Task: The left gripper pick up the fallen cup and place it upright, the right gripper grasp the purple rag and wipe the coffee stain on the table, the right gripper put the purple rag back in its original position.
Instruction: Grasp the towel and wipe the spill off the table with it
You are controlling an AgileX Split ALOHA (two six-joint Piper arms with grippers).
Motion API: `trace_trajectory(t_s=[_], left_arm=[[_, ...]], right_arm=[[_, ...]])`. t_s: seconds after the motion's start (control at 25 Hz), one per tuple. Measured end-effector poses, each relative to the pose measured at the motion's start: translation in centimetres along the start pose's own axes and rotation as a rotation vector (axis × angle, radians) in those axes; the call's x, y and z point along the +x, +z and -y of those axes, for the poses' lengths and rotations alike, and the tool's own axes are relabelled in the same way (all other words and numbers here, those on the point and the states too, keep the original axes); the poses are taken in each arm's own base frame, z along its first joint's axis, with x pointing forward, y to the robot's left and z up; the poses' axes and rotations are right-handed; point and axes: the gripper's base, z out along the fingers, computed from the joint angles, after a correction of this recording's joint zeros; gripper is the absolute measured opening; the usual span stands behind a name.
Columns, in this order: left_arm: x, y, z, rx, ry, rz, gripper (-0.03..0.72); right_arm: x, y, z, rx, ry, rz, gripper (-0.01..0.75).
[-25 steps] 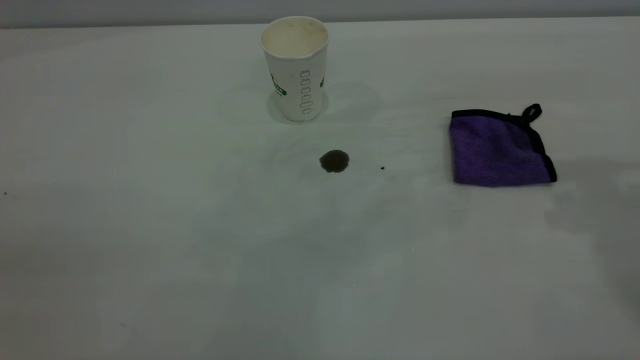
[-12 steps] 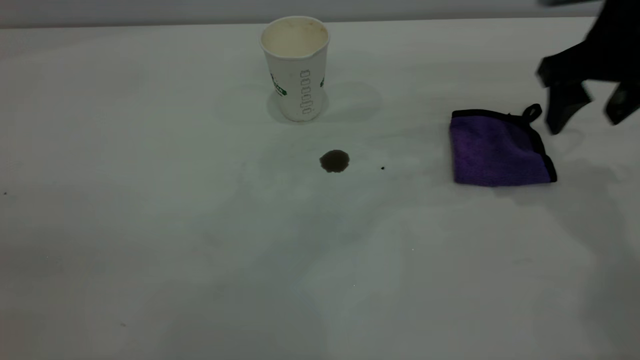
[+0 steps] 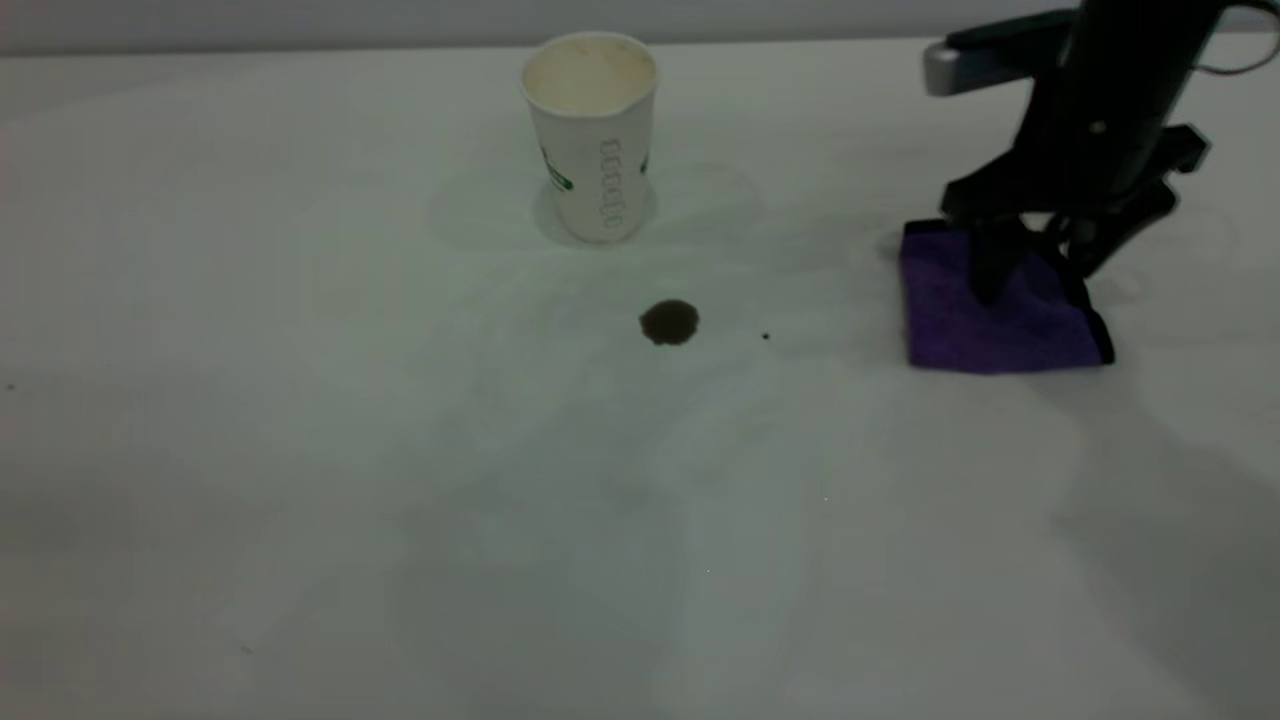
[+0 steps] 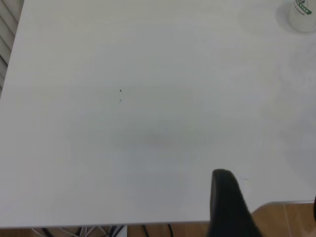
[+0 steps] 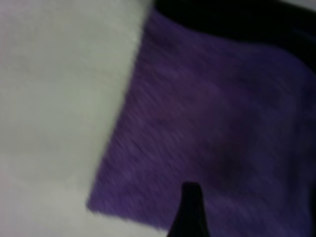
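Note:
The cup (image 3: 590,140) stands upright at the back centre of the table (image 3: 300,480); its base also shows in the left wrist view (image 4: 302,15). The coffee stain (image 3: 668,322) lies in front of it. The purple rag (image 3: 1000,325) lies flat at the right. My right gripper (image 3: 1035,268) is down over the rag's far part, open, with one finger on the cloth and the other at its black right edge. In the right wrist view the rag (image 5: 212,118) fills the picture under one of the fingertips (image 5: 190,207). My left gripper (image 4: 270,212) is open and empty at the table's edge.
A tiny black speck (image 3: 765,336) lies between the stain and the rag. The table's edge (image 4: 148,224) runs under the left gripper, with wooden floor beyond it.
My right arm has come in from the right and lowered over the rag, from out of view to above its far part. Cup, stain and rag have not moved.

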Motion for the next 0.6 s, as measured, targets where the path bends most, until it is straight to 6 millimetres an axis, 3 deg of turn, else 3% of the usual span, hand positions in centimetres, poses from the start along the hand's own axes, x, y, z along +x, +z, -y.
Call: trace_trajectory(t_s=[0.2,0.36,0.44,0.6], left_arm=[[0.0,0.0,0.0,0.000,0.000,0.000,0.474],[0.0,0.0,0.0,0.000,0.000,0.000,0.474],[0.0,0.0,0.0,0.000,0.000,0.000,0.474],[0.0,0.0,0.0,0.000,0.000,-0.001,0.474]], right_arm=[[-0.4,2.4,-0.1,-0.009,0.004,-0.042,0.625],[-0.7,3.2,-0.2,-0.014,0.012,-0.058,0.490],[-0.7,3.4,-0.2,-0.018,0.021,-0.060,0.383],[-0.9,3.5,-0.4,-0.036,0.037,-0.056,0.094]])
